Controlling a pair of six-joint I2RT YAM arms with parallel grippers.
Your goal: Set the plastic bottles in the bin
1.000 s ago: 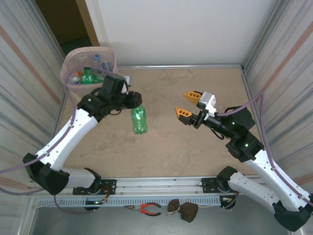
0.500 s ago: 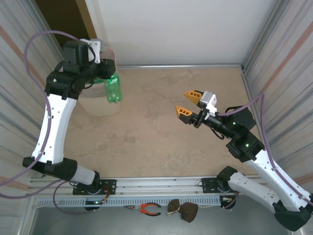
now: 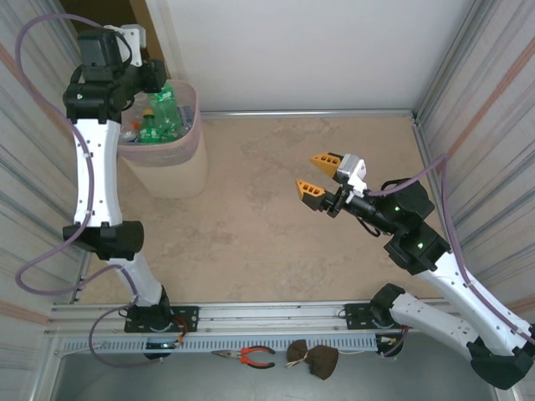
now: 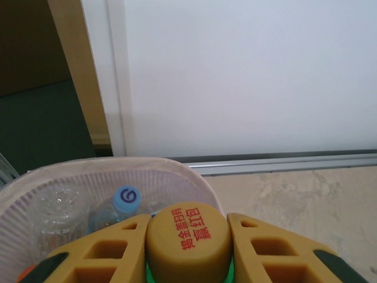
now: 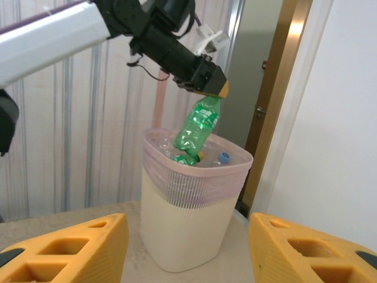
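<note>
1. The left pincer (image 5: 210, 88) is pinching a green bottle (image 5: 197, 127) by its yellow-capped neck.
2. That bottle hangs tilted over the bin (image 5: 182, 236), with its base dipping into the pink-lined mouth.
3. Other bottles (image 3: 144, 132) lie inside the bin.
4. The right pincer (image 3: 316, 174) is spread and holds nothing. It is above the surface (image 3: 251, 242), well apart from the bin.

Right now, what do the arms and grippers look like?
Left arm and right arm match: white links, black joints and bases, a thin purple cable looping along each. Fingers are blocky orange-yellow with cut-out slots. Green lights glow on the right arm.
</note>
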